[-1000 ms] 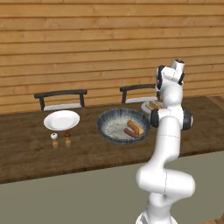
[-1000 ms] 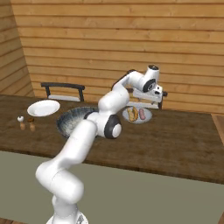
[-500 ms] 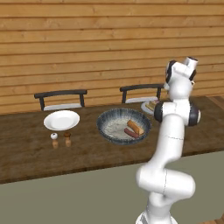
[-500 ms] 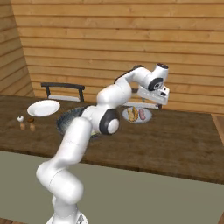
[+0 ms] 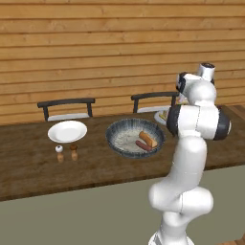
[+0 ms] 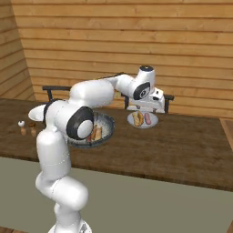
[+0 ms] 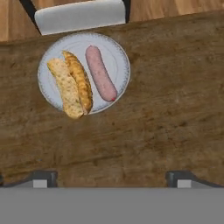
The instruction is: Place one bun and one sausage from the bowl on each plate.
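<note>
Bun (image 7: 71,84) and sausage (image 7: 101,73) lie side by side on a round white plate (image 7: 119,54) at the tabletop's (image 7: 166,113) far edge, below the gripper (image 7: 113,178), whose jaws stand wide apart, empty. Toward mid-table, the patterned bowl (image 5: 117,129) holds another bun (image 5: 148,139) and sausage (image 5: 143,146); a second plate (image 5: 67,131) sits bare at the left.

Matt, grainy dark wood table (image 7: 166,109); smooth glazed white plate (image 7: 120,57); plank wall (image 5: 95,48).
</note>
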